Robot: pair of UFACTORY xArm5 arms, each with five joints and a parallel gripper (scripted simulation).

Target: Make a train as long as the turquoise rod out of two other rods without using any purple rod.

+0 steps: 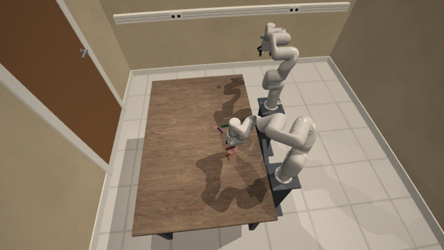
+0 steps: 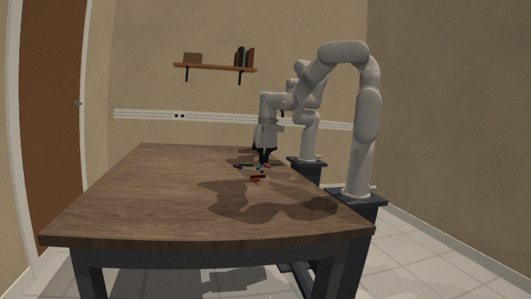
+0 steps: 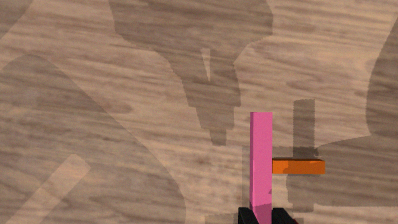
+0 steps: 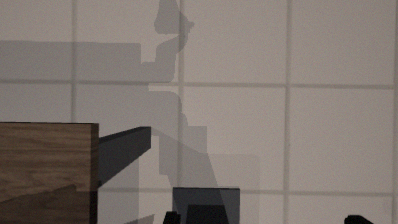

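The rod is pink, the claw black.

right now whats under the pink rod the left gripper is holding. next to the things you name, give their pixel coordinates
Under the raised pink rod (image 1: 234, 150) (image 2: 267, 165) (image 3: 261, 160), the left wrist view shows wooden table top (image 3: 125, 125) around it. The strip directly beneath is covered, so whether the orange rod (image 3: 300, 167) extends there cannot be seen.
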